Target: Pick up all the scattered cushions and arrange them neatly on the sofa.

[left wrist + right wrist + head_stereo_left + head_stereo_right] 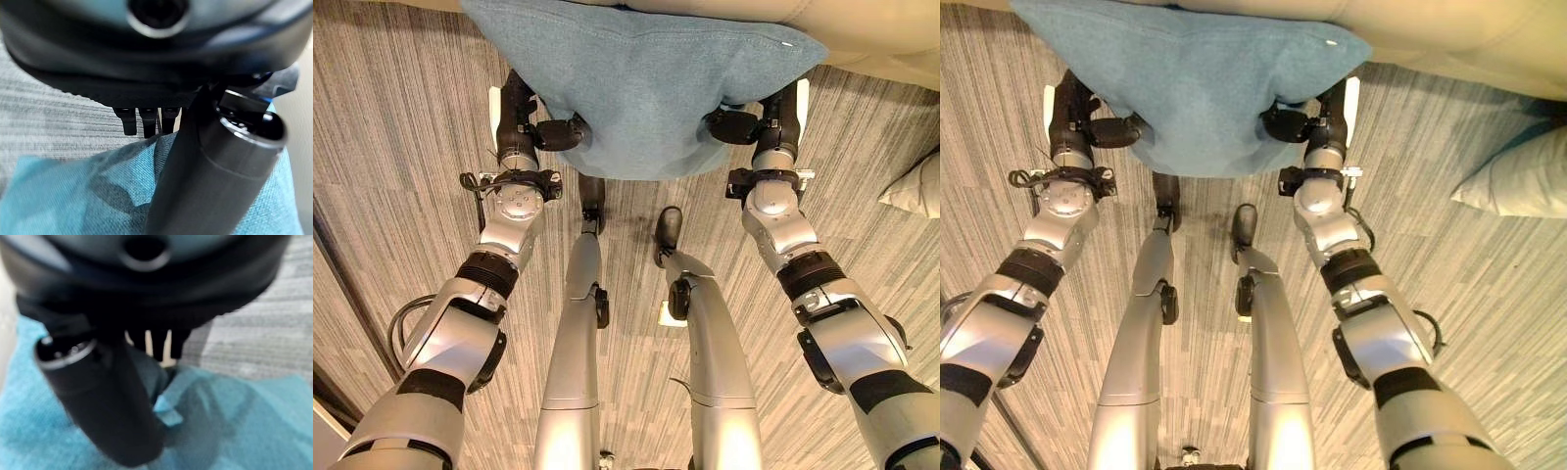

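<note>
A large blue cushion (646,78) hangs between my two hands above the grey carpet, its far edge up against the beige sofa (871,34). My left hand (556,133) grips the cushion's left lower edge, and the thumb (215,161) presses on the blue cloth (73,196) with the fingers behind it. My right hand (734,124) holds the right lower edge the same way, its thumb (102,401) lying on the cloth (244,431). A second, pale cushion (1518,176) lies on the floor at the right.
The sofa front (1469,39) runs along the far side of the scene. Striped grey carpet (391,147) covers the floor on both sides of the arms.
</note>
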Available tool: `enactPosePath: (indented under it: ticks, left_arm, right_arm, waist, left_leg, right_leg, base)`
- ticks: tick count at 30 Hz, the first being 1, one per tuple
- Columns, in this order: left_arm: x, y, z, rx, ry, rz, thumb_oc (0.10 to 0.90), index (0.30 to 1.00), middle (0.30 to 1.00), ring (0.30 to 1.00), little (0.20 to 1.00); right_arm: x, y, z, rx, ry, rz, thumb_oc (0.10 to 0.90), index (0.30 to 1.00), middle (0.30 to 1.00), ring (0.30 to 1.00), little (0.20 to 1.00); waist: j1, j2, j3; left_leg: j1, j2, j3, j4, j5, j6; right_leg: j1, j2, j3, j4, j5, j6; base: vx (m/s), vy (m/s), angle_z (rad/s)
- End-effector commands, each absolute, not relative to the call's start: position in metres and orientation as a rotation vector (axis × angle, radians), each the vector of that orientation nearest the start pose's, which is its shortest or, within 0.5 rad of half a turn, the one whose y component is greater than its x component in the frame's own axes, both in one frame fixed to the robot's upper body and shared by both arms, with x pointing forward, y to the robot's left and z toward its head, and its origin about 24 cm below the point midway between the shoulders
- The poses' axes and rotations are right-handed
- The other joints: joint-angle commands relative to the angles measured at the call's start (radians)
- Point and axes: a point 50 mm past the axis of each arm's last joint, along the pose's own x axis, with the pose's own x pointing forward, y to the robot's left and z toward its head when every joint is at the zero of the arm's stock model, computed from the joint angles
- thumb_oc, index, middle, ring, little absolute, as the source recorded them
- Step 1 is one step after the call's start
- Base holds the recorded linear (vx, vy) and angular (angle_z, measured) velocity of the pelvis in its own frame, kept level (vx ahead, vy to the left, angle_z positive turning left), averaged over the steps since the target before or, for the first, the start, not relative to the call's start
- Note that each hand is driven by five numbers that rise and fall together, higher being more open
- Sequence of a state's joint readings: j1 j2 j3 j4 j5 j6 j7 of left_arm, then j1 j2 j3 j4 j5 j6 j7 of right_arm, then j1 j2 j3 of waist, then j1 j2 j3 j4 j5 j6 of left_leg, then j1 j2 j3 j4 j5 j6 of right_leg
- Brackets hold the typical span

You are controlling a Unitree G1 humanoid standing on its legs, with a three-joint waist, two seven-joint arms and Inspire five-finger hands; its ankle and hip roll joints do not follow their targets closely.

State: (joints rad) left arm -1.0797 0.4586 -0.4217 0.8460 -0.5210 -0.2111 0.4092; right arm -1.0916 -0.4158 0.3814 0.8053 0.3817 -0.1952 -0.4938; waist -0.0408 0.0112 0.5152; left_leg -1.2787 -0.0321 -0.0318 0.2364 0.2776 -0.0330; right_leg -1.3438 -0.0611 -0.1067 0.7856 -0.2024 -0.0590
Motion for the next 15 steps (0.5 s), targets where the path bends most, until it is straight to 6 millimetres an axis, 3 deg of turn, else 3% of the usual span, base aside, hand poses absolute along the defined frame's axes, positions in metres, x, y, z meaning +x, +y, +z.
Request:
enactPosePath:
  ticks: [1, 9, 12, 13, 14, 15]
  left_arm:
    - [0.396, 0.120, 0.233, 0.014, -0.524, 0.033, 0.400, 0.300, 0.300, 0.300, 0.300]
    - [0.379, 0.116, 0.221, -0.065, -0.571, -0.016, 0.400, 0.300, 0.300, 0.300, 0.300]
    - [0.371, 0.121, 0.202, -0.098, -0.544, -0.020, 0.400, 0.300, 0.300, 0.300, 0.300]
    - [0.365, 0.122, 0.190, -0.127, -0.528, -0.031, 0.400, 0.300, 0.300, 0.300, 0.300]
    - [0.360, 0.121, 0.182, -0.144, -0.516, -0.042, 0.400, 0.300, 0.300, 0.300, 0.300]
    - [0.360, 0.121, 0.183, -0.143, -0.517, -0.042, 0.400, 0.300, 0.300, 0.300, 0.300]
  right_arm:
    - [0.383, -0.098, 0.241, -0.004, -0.625, -0.019, 0.400, 0.300, 0.300, 0.300, 0.300]
    - [0.370, -0.114, 0.222, 0.139, -0.638, -0.030, 0.400, 0.300, 0.300, 0.300, 0.300]
    - [0.363, -0.123, 0.205, 0.167, -0.615, -0.038, 0.400, 0.300, 0.300, 0.300, 0.300]
    - [0.358, -0.128, 0.195, 0.171, -0.607, -0.044, 0.400, 0.300, 0.300, 0.300, 0.300]
    - [0.353, -0.129, 0.188, 0.174, -0.595, -0.042, 0.400, 0.300, 0.300, 0.300, 0.300]
    - [0.353, -0.129, 0.188, 0.175, -0.596, -0.042, 0.400, 0.300, 0.300, 0.300, 0.300]
  waist:
    - [0.003, -0.031, -0.197]
    - [0.009, -0.017, -0.234]
    - [0.011, -0.011, -0.246]
    - [0.012, -0.012, -0.247]
    - [0.015, -0.012, -0.255]
    - [0.014, -0.013, -0.246]
  left_leg:
    - [-0.076, -0.005, 0.014, 0.180, -0.247, 0.007]
    - [0.033, -0.009, 0.015, 0.097, -0.241, -0.001]
    - [0.128, -0.010, 0.014, 0.046, -0.233, -0.013]
    - [0.177, -0.012, 0.022, 0.020, -0.199, -0.014]
    - [0.237, -0.012, 0.013, 0.001, -0.229, -0.022]
    - [0.225, -0.013, 0.020, 0.002, -0.198, -0.017]
  right_leg:
    - [0.010, -0.030, 0.037, -0.332, 0.211, 0.165]
    - [0.103, -0.027, 0.033, -0.401, 0.213, 0.164]
    - [0.193, -0.027, 0.026, -0.444, 0.213, 0.163]
    - [0.242, -0.030, 0.015, -0.471, 0.241, 0.156]
    - [0.295, -0.028, 0.014, -0.481, 0.212, 0.162]
    - [0.288, -0.031, 0.007, -0.486, 0.240, 0.156]
  base:
    - [0.00, 0.000, 0.00]
    - [0.00, 0.000, 0.00]
    - [0.00, -0.020, -0.05]
    - [0.03, -0.049, -0.11]
    - [-0.03, -0.018, -0.06]
    - [0.00, -0.038, 0.08]
